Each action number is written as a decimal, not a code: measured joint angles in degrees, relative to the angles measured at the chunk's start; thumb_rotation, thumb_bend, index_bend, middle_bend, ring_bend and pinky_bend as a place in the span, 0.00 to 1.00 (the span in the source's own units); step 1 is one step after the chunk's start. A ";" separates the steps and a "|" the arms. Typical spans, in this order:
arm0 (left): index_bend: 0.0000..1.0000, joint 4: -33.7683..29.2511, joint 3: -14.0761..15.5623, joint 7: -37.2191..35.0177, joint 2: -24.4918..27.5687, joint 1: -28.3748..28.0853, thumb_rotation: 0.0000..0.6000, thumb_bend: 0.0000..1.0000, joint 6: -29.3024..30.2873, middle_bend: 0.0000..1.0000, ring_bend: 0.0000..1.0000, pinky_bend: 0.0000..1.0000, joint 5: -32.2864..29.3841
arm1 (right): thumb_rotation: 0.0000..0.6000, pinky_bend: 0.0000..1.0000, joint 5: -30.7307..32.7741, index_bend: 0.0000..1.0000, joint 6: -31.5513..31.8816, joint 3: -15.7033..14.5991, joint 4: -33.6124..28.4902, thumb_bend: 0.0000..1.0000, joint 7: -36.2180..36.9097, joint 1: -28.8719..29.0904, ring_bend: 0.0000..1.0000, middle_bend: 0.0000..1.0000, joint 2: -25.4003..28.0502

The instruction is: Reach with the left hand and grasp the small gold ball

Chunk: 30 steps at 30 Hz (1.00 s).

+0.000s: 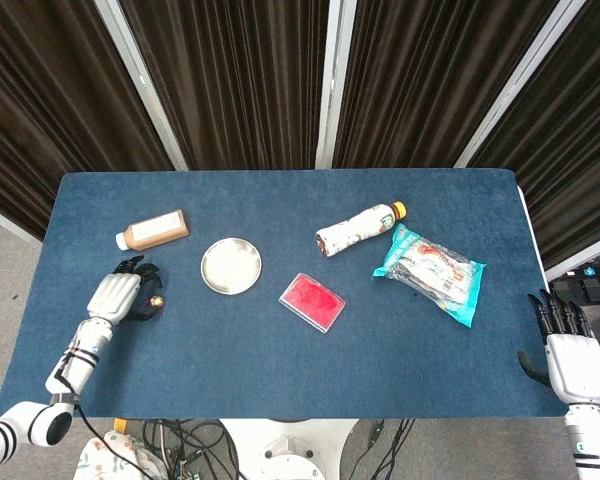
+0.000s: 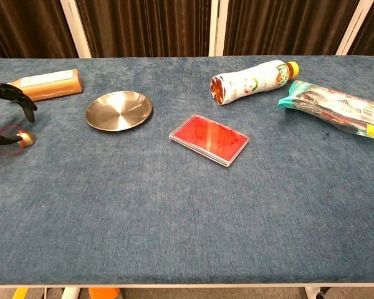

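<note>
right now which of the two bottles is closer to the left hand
The brown bottle with the white cap, just beyond the left hand. The yellow-capped bottle lies past the metal dish.

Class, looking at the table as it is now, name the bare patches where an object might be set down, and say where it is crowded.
Free: the whole near strip of the table, in front of the red case; also the far-left corner behind the brown bottle. Crowded: around the left hand and gold ball, and between the drink bottle and snack packet.
</note>
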 measured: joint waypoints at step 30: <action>0.51 0.84 -0.47 0.75 -0.84 -0.44 1.00 0.38 -0.59 0.24 0.03 0.11 -2.69 | 1.00 0.00 0.23 0.00 -0.62 -0.25 1.01 0.21 0.67 0.03 0.00 0.00 -0.56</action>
